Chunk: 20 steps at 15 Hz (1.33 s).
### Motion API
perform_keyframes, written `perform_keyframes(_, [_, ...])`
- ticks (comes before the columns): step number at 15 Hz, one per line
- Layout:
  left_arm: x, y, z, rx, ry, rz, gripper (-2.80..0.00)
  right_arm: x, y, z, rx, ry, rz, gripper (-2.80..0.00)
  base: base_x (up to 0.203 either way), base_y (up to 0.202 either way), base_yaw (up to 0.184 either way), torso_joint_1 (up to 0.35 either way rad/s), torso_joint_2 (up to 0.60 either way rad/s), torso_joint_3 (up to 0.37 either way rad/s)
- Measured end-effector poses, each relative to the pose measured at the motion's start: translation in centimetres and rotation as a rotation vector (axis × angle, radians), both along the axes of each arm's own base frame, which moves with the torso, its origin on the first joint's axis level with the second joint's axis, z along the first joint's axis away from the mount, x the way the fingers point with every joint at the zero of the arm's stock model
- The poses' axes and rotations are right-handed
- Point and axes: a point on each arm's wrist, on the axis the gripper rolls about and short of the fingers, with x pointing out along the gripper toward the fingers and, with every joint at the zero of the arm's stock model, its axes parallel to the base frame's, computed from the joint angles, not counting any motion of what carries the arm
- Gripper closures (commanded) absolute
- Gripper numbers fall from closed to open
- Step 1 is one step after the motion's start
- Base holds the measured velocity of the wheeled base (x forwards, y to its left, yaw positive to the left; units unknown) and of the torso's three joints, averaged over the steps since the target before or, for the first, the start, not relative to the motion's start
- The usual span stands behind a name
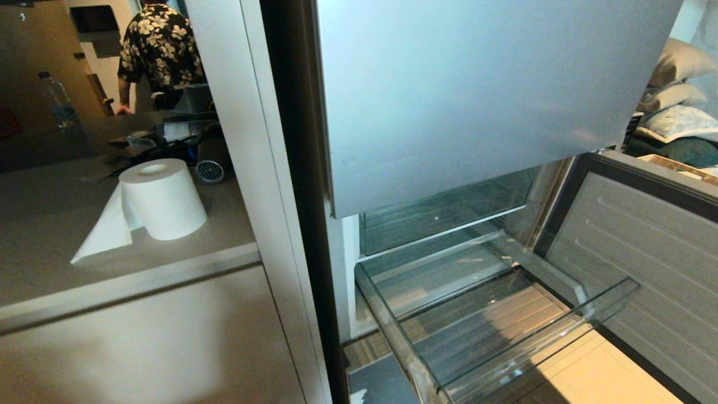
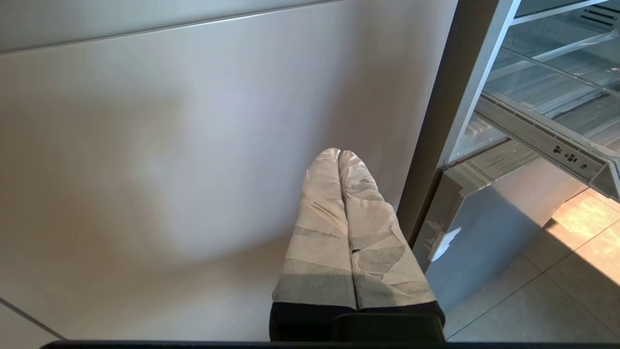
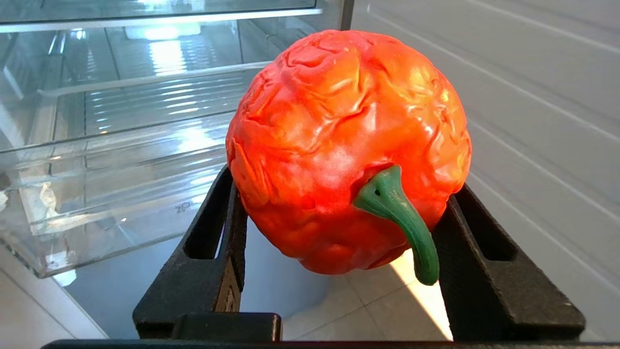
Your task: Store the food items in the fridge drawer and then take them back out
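A wrinkled orange-red pepper-like food item [image 3: 348, 145] with a curved green stem sits between the black fingers of my right gripper [image 3: 341, 194], which is shut on it, out in front of the fridge. The fridge drawer [image 1: 561, 331] is pulled out, clear plastic with a ribbed floor, and nothing lies in it. In the right wrist view the fridge drawer [image 3: 121, 194] is beyond the held item and off to one side. My left gripper [image 2: 339, 154], its fingers wrapped in pale tape, is shut on nothing beside the beige cabinet front. Neither arm shows in the head view.
The lower fridge door [image 1: 645, 269] stands open on the right, and the silver-blue upper door [image 1: 477, 84] hangs above the drawer. On the counter [image 1: 56, 224] at left stands a paper towel roll [image 1: 162, 196]. A person in a flowered shirt [image 1: 160, 45] stands far back.
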Motion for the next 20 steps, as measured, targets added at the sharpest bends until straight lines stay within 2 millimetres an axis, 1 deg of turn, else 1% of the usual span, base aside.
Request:
perform_keyframes(6, [0.0,0.0,0.0,0.0,0.0,0.0,0.0,-0.02,0.0,0.01,-0.014,-0.004,-0.003,0.0,0.001,0.0,-0.008,0.0,0.0,0.0])
perform_keyframes(16, [0.0,0.0,0.0,0.0,0.0,0.0,0.0,-0.02,0.01,-0.16,0.008,0.011,0.003,0.0,0.0,0.006,-0.163,0.001,0.0,0.003])
perform_keyframes(18, [0.0,0.0,0.0,0.0,0.0,0.0,0.0,-0.03,0.03,-0.55,0.022,0.053,0.011,0.0,-0.001,0.003,-0.043,0.001,0.0,-0.001])
perform_keyframes(20, [0.0,0.0,0.0,0.0,0.0,0.0,0.0,-0.02,0.03,-0.6,0.023,0.056,0.013,0.0,0.0,0.0,0.0,0.0,0.0,0.0])
